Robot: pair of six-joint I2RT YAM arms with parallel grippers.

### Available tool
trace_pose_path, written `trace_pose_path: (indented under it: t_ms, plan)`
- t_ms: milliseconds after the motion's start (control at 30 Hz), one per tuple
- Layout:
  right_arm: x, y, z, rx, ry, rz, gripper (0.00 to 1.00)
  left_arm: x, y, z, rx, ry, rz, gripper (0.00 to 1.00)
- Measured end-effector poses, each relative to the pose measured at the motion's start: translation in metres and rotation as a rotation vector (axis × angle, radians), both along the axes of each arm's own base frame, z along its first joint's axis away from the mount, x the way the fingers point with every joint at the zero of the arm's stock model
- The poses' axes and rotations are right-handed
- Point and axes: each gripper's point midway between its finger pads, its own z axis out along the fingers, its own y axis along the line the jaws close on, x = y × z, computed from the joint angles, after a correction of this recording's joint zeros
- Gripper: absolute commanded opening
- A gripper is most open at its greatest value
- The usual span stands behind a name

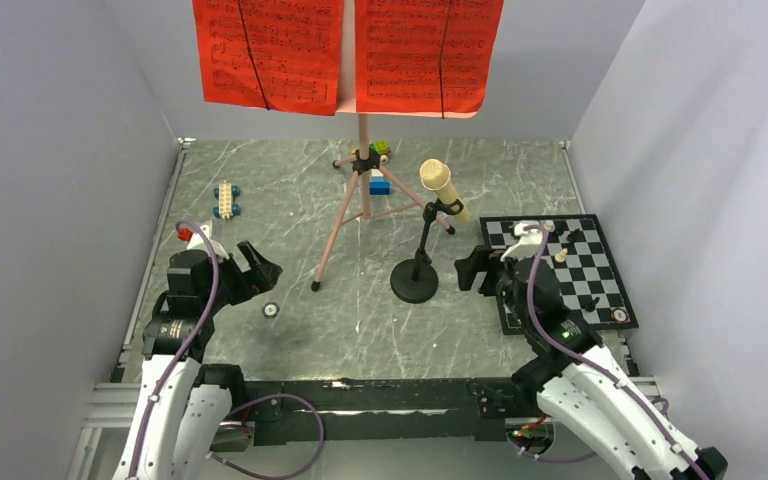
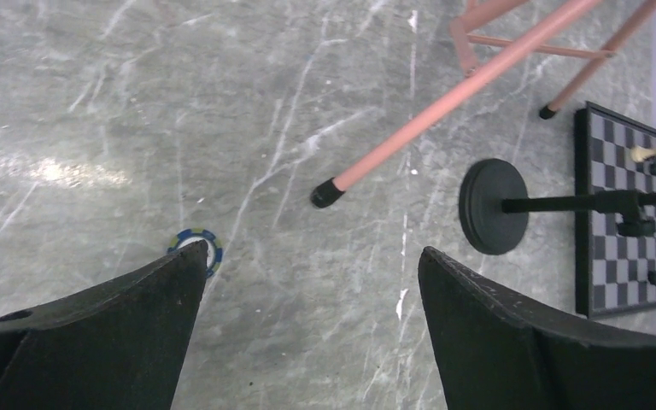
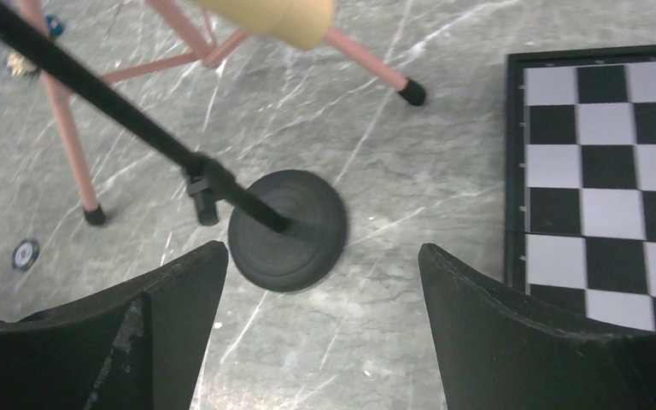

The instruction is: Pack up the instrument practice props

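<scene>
The pink tripod music stand stands at the back middle, with two red sheet-music pages on its desk. The beige foam-headed microphone sits clipped on the black round-base mic stand to its right. My left gripper is open and empty, left of the stand's near leg. My right gripper is open and empty, just right of the mic stand's base. The microphone's end shows at the top of the right wrist view.
A chessboard with pieces lies at the right, under my right arm. Toy block cars sit at the back left and behind the stand. A small blue-rimmed chip lies by my left gripper. Grey walls enclose three sides.
</scene>
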Motion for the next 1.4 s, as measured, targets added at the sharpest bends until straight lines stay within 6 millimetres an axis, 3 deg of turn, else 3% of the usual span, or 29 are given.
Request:
trace_pose_path:
  t_ms: [267, 400, 533, 967, 1400]
  plan:
    - [0.001, 0.047, 0.003, -0.03, -0.09, 0.14, 0.86, -0.003, -0.023, 0.011, -0.015, -0.053, -0.123, 0.97]
    - [0.004, 0.072, 0.018, -0.027, -0.168, 0.189, 0.84, -0.005, -0.027, 0.012, -0.014, -0.059, -0.144, 0.97]
    - [0.008, 0.088, 0.018, -0.046, -0.198, 0.205, 0.81, -0.005, -0.028, 0.016, -0.018, -0.079, -0.149, 0.96]
    - [0.04, 0.098, 0.014, -0.105, -0.255, 0.107, 0.64, -0.005, -0.03, 0.022, -0.025, -0.115, -0.162, 0.96]
    - [0.057, 0.114, 0.013, -0.133, -0.265, 0.106, 0.27, -0.005, -0.033, 0.024, -0.033, -0.132, -0.174, 0.91]
